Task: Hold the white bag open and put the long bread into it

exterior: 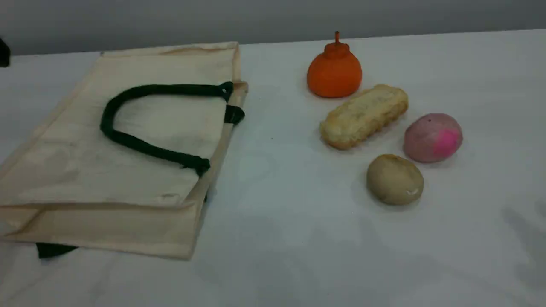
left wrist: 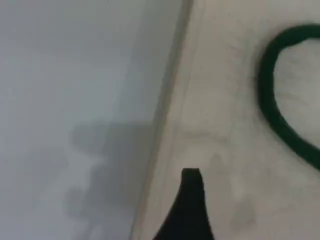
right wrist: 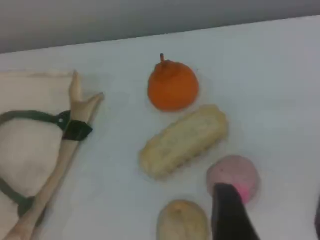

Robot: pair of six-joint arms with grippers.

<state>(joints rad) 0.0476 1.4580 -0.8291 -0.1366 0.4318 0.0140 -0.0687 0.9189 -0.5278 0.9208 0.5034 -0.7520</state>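
The white bag (exterior: 64, 162) lies flat on the left of the table, its mouth turned toward the middle and one dark green handle (exterior: 145, 147) resting on top. The long bread (exterior: 364, 115) lies slantwise on the right, apart from the bag. Only a bit of my left gripper shows in the scene view. In the left wrist view a single dark fingertip (left wrist: 192, 200) hovers above the bag (left wrist: 225, 100) near its edge, the handle (left wrist: 270, 105) to its right. My right gripper (right wrist: 272, 215) hangs open and empty high up, well back from the pink bun (right wrist: 232, 175) and the long bread (right wrist: 184, 141).
An orange fruit (exterior: 335, 72) stands just behind the bread. A pink bun (exterior: 433, 137) and a beige-olive bun (exterior: 394, 179) sit in front of it. A dark shape (exterior: 3, 51) shows at the far left edge. The table's far edge runs close behind the bag.
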